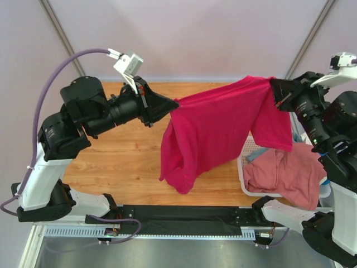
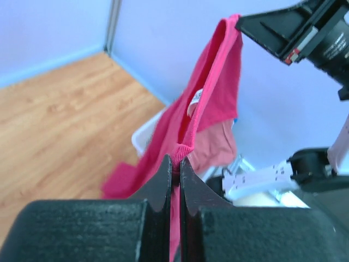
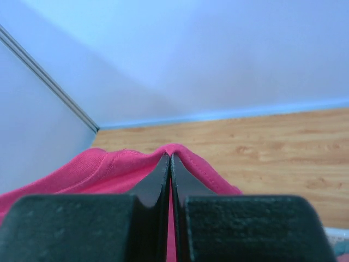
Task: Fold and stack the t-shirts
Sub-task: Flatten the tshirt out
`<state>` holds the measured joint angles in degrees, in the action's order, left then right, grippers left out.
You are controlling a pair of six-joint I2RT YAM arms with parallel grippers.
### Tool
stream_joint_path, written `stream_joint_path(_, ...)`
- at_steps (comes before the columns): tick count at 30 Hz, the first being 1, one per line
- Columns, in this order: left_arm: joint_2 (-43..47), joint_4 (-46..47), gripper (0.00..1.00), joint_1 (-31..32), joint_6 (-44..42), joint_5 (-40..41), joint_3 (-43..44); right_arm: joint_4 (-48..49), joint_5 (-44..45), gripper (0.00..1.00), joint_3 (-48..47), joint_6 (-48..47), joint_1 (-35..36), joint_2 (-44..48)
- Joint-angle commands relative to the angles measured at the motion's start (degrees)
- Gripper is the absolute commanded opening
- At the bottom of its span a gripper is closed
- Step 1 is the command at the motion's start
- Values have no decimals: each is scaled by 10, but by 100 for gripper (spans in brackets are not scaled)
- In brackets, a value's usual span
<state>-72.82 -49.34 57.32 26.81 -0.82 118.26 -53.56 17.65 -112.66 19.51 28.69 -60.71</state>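
Note:
A magenta-red t-shirt point(image 1: 217, 128) hangs in the air above the wooden table, stretched between both grippers. My left gripper point(image 1: 174, 104) is shut on its left edge; in the left wrist view the cloth point(image 2: 210, 93) is pinched between the fingertips point(image 2: 175, 161), with a small white neck label point(image 2: 196, 97) showing. My right gripper point(image 1: 273, 85) is shut on the shirt's upper right edge; the right wrist view shows the hem point(image 3: 114, 164) folded over the closed fingertips point(image 3: 170, 157). A dusty pink t-shirt point(image 1: 284, 173) lies in the basket, with a bit of blue cloth point(image 1: 254, 158) beside it.
A white lattice basket point(image 1: 248, 187) stands at the table's right edge under the right arm. The wooden table point(image 1: 122, 156) spreads below and left of the hanging shirt. Pale walls close in the back and sides.

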Motion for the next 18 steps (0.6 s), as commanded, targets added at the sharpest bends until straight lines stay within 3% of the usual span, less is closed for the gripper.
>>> stream_joint_path(1,-15,-28,0,2,-39,60,79,73,27,0,-48,-65,-4,-48)
stream_joint_path(3,-32,-68,0,1,-67,157,103,93,22,0,-63,-80,-4,-93)
stream_joint_path(6,-48,-153,0,-83,-31,200,89,168,-10,0,-76,-97,-6,-192)
stream_joint_path(8,-36,-176,0,-170,-17,218,6,219,-39,0,-114,-97,-7,-297)
stream_joint_path(13,-16,-62,0,-339,-35,286,-249,332,-82,0,-270,-90,-8,-553)
stream_joint_path(15,-50,-5,0,-443,-41,217,-290,328,-100,0,-425,-51,-11,-709)
stream_joint_path(17,-110,14,0,-490,-45,212,-311,314,-109,31,-482,2,-14,-778)
stream_joint_path(18,-131,15,14,-528,-49,198,-310,295,-108,43,-468,15,-14,-782)
